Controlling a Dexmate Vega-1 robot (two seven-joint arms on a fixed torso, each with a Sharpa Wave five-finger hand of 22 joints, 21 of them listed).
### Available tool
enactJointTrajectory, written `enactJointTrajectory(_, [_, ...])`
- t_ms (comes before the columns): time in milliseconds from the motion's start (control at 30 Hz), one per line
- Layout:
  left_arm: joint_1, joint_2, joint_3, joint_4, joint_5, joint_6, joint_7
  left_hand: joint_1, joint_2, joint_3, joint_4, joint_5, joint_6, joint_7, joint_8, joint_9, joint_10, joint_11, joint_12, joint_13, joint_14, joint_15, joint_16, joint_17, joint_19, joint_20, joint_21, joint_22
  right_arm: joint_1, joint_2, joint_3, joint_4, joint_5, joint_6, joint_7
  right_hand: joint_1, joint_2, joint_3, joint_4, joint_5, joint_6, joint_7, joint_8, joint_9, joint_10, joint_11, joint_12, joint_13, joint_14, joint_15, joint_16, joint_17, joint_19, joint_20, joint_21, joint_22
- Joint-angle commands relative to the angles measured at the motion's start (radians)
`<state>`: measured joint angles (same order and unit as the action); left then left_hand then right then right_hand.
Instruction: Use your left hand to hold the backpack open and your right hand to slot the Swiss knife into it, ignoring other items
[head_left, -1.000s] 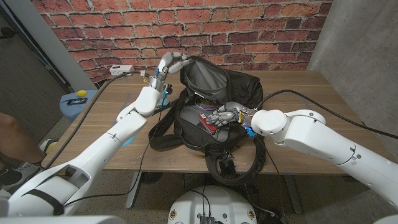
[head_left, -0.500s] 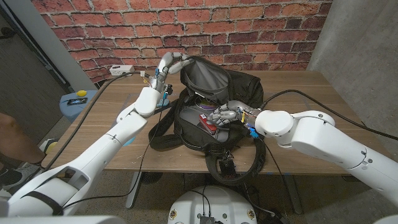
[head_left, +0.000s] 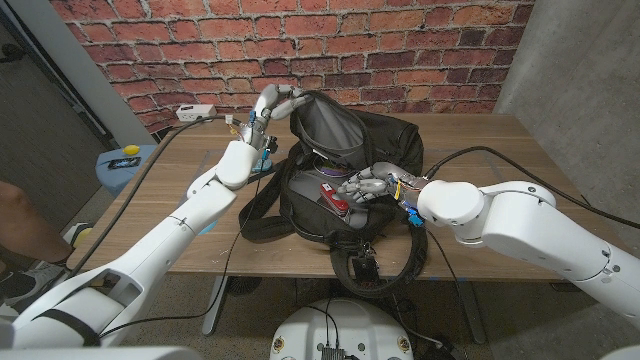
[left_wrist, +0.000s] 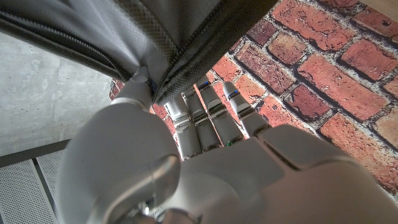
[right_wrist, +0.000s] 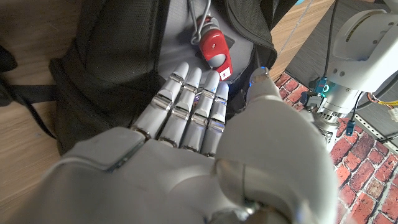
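The black backpack (head_left: 345, 175) lies in the middle of the table with its top flap lifted. My left hand (head_left: 272, 103) grips the flap's rim and holds it up; in the left wrist view the hand (left_wrist: 205, 162) pinches the zippered edge of the flap (left_wrist: 186, 37). The red Swiss knife (head_left: 333, 197) lies inside the open compartment on the grey lining. My right hand (head_left: 367, 184) hovers at the mouth just right of it, fingers out and holding nothing. In the right wrist view the knife (right_wrist: 213, 45) lies just past the fingertips of my right hand (right_wrist: 205, 143).
A white power strip (head_left: 196, 112) sits at the table's back left. Black cables (head_left: 500, 158) run across the right side and the front edge. Left of the table stands a blue round stand (head_left: 122, 160), and a person's leg (head_left: 15, 215) shows at the edge.
My right arm has drawn a little to the right, the hand easing back from the knife. The knife, the backpack and my left hand have stayed put.
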<state>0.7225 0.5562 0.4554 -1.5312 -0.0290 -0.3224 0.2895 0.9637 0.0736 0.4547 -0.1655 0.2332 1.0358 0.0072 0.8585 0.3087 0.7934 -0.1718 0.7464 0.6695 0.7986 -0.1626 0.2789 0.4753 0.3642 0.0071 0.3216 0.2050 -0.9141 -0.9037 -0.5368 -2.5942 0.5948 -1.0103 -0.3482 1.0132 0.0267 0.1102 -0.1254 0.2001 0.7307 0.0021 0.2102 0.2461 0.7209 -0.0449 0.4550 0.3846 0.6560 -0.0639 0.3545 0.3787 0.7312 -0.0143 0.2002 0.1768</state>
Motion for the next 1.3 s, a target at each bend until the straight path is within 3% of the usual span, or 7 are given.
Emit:
enactJointTrajectory(33, [-0.002, 0.0, -0.003, 0.009, -0.006, -0.016, -0.009, 0.001, 0.011, 0.006, 0.001, 0.004, 0.0, 0.0, 0.005, 0.003, 0.012, -0.005, -0.003, 0.002, 0.006, -0.002, 0.003, 0.004, 0.0, 0.001, 0.006, 0.003, -0.089, -0.01, 0.087, -0.072, 0.069, -0.055, -0.1, -0.003, 0.0, -0.004, 0.001, 0.003, 0.012, 0.002, 0.005, 0.002, 0.005, 0.007, -0.002, 0.001, -0.003, -0.057, 0.003, 0.006, -0.001, 0.0, 0.003, 0.004])
enactJointTrajectory(633, [-0.009, 0.004, -0.006, 0.013, -0.007, -0.031, -0.021, 0.001, 0.012, 0.006, 0.002, 0.004, -0.001, 0.0, 0.006, 0.004, 0.012, -0.005, -0.003, 0.003, 0.005, -0.003, 0.002, 0.004, -0.002, -0.001, 0.007, 0.003, -0.196, -0.025, 0.222, -0.153, 0.162, -0.161, -0.211, 0.0, 0.003, -0.004, -0.003, 0.002, 0.018, 0.0, 0.007, 0.0, 0.015, 0.008, -0.004, -0.006, -0.003, -0.058, 0.007, 0.008, 0.0, -0.003, 0.005, 0.003])
enactJointTrajectory(1000, [0.008, 0.017, -0.013, -0.029, -0.005, -0.02, -0.026, 0.0, 0.012, 0.006, 0.002, 0.005, -0.002, -0.002, 0.006, 0.004, 0.012, -0.008, -0.004, 0.004, 0.005, -0.003, 0.001, 0.004, -0.002, -0.001, 0.007, 0.003, -0.289, -0.069, 0.349, -0.173, 0.17, -0.143, -0.243, 0.002, 0.007, -0.003, -0.004, 0.002, 0.033, -0.001, 0.012, 0.0, 0.02, 0.01, -0.006, -0.011, 0.008, -0.064, 0.013, 0.009, 0.003, -0.007, 0.007, 0.003])
enactJointTrajectory(1300, [0.035, 0.036, -0.026, -0.071, -0.01, -0.005, -0.032, -0.001, 0.012, 0.006, 0.003, 0.005, -0.001, -0.002, 0.005, 0.001, 0.012, -0.007, -0.005, 0.003, 0.004, -0.003, 0.0, 0.005, -0.004, -0.001, 0.007, 0.003, -0.343, -0.103, 0.41, -0.155, 0.148, -0.093, -0.24, 0.003, 0.01, -0.003, -0.005, 0.001, 0.036, -0.004, 0.013, -0.001, 0.012, 0.014, -0.012, -0.014, 0.009, -0.064, 0.015, 0.01, 0.005, -0.009, 0.008, 0.003])
